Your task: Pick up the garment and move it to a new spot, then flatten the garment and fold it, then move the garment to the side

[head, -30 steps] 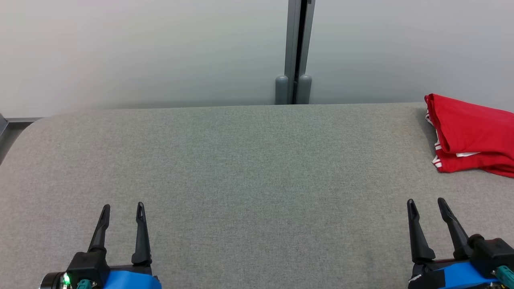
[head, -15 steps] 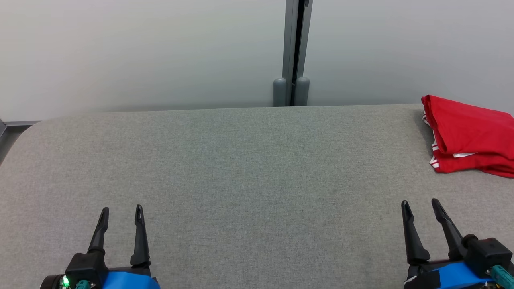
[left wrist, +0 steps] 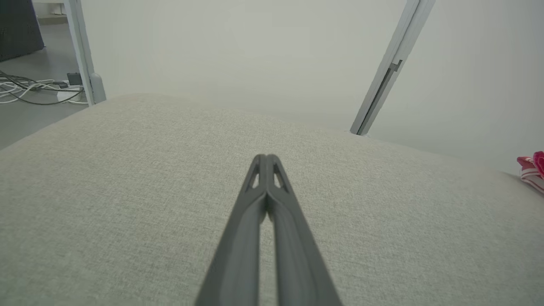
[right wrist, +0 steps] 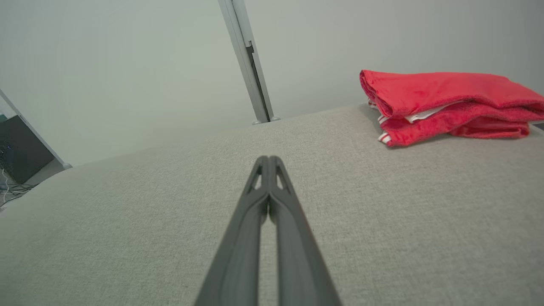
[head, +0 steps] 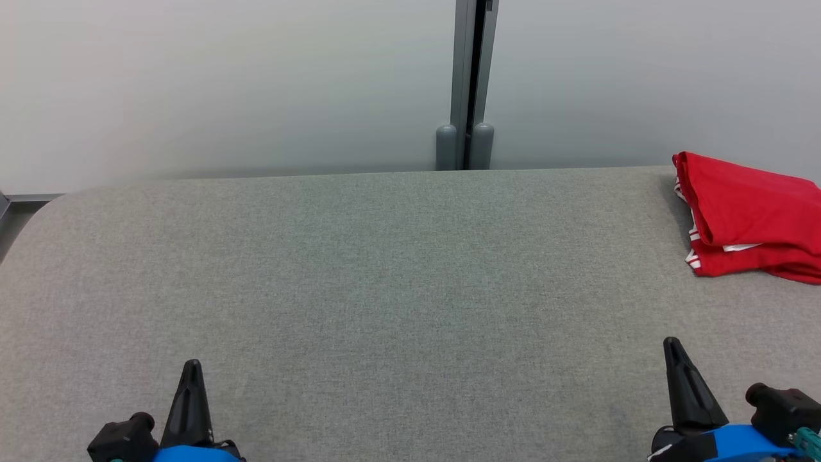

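Garment (head: 750, 212), red with white striped trim, is lying folded at the far right of the bench (head: 397, 282), running past the right edge of the head view. The left hand (head: 191, 369) is sitting at the near left above the grey bench top, its two fingers pressed together and gripping nothing. The right hand (head: 672, 350) is sitting at the near right, its fingers also pressed together and empty. It is well apart from the garment, which is lying ahead of it and to its right. A grey post (head: 471, 83) is standing against the pale wall (head: 224, 83) behind the bench's far edge.
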You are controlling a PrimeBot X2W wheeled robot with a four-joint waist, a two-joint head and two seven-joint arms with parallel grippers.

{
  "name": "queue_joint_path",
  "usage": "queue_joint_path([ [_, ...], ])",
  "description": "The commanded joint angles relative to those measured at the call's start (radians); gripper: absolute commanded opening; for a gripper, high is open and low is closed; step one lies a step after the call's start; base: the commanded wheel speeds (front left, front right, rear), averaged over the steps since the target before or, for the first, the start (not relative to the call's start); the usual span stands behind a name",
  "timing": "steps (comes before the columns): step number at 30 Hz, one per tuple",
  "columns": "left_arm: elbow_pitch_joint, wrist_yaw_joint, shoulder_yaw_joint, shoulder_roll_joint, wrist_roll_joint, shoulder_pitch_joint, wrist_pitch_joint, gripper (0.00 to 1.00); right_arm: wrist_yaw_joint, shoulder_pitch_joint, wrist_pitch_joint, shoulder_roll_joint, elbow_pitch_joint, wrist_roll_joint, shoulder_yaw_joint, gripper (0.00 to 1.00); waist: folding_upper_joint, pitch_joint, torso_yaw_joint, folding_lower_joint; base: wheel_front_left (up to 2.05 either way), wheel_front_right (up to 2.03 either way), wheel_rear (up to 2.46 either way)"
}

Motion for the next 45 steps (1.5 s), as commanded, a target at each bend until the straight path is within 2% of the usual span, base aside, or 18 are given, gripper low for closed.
queue_joint_path([
  [1,-0.019,-0.006,0.010,0.002,-0.051,-0.036,0.009,0.00,0.000,-0.023,0.009,0.000,-0.012,0.052,-0.007,0.00,0.0000,0.000,0.000,0.0000,0.00,0.00,0.00],
  [21,-0.029,-0.020,0.025,0.001,-0.381,-0.068,0.084,0.00,0.000,-0.055,0.081,0.004,-0.001,0.367,-0.021,0.00,0.0000,0.000,-0.002,0.0000,0.00,0.00,0.00],
  [45,-0.034,-0.035,0.047,-0.001,-0.722,-0.104,0.168,0.00,0.000,-0.089,0.156,0.008,0.012,0.694,-0.039,0.00,0.0000,0.001,-0.005,0.0000,0.00,0.00,0.00],
])
